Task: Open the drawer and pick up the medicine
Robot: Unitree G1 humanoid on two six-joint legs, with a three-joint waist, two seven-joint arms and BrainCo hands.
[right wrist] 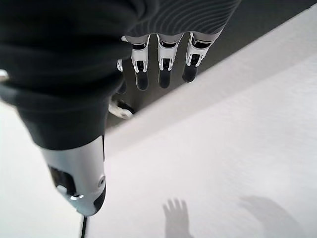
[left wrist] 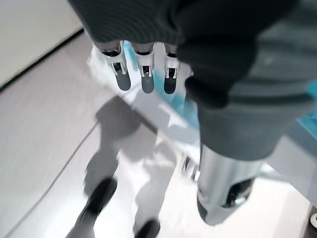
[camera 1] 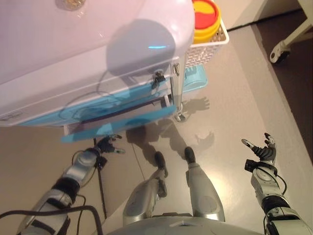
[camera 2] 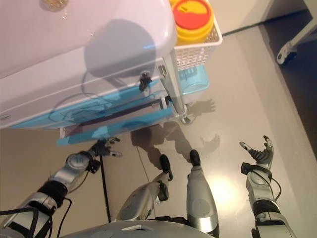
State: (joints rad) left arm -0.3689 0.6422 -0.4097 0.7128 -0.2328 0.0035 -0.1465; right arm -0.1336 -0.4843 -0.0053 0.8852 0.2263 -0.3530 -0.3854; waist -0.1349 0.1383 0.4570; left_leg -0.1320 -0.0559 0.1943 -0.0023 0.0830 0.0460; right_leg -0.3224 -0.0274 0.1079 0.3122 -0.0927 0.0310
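Both of my hands are hanging low over the floor [camera 1: 230, 93], nearest to the head camera. My left hand [camera 1: 106, 145] is reaching forward with its fingers [left wrist: 142, 79] extended and relaxed, holding nothing; it is hovering just below the front edge of the blue drawer [camera 1: 117, 125], close to it, though I cannot tell whether it is touching. My right hand [camera 1: 261, 149] is sitting well off to the right, apart from the cart, palm turned inward with fingers spread loosely and thumb apart, also holding nothing. Its wrist view is showing straight fingers [right wrist: 164, 72] over pale floor and a dark strip.

Ahead of me a white medical cart [camera 1: 88, 44] is filling the upper left of the view. Under its top, the translucent blue drawer fronts are showing, and the lower one is standing pulled out a little, with a dark gap above it. I am seeing no medicine in either hand, and I cannot tell what is lying inside the drawer. On the cart's right side a white mesh basket [camera 1: 208, 51] is holding a yellow container with a red lid [camera 1: 205, 14]. A wheeled frame [camera 1: 288, 39] is standing at the far right.
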